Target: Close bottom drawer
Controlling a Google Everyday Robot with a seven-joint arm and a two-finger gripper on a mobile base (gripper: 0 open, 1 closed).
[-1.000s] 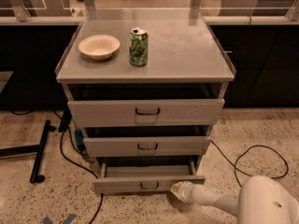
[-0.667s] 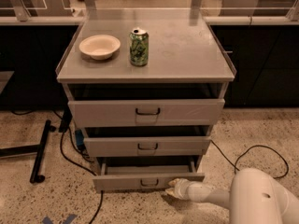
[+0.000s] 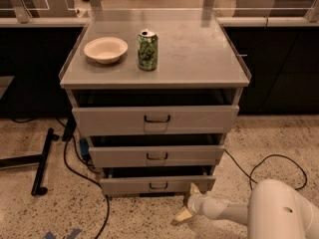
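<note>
The bottom drawer [image 3: 158, 184] is the lowest of three in the grey metal cabinet [image 3: 234, 91]. Its slim front panel with a small dark wire handle [image 3: 158, 186] stands only slightly out from the cabinet, with a dark gap above it. My gripper [image 3: 187, 202] is low near the floor, just below and in front of the drawer's right end. Its two pale fingers are spread apart, one fingertip [image 3: 193, 188] up close to the drawer front's lower right edge, the other [image 3: 180, 216] near the floor. It holds nothing.
The middle drawer [image 3: 157, 156] and top drawer [image 3: 157, 118] both stand partly out. A white bowl [image 3: 105, 50] and a green can [image 3: 147, 50] sit on the cabinet top. Black cables [image 3: 279, 158] lie on the floor right and left. A black stand foot [image 3: 42, 161] lies at left.
The bottom drawer has slid inward and now shows far less of its tray. My gripper opened wide and stayed nearly in place by the drawer's right front.
</note>
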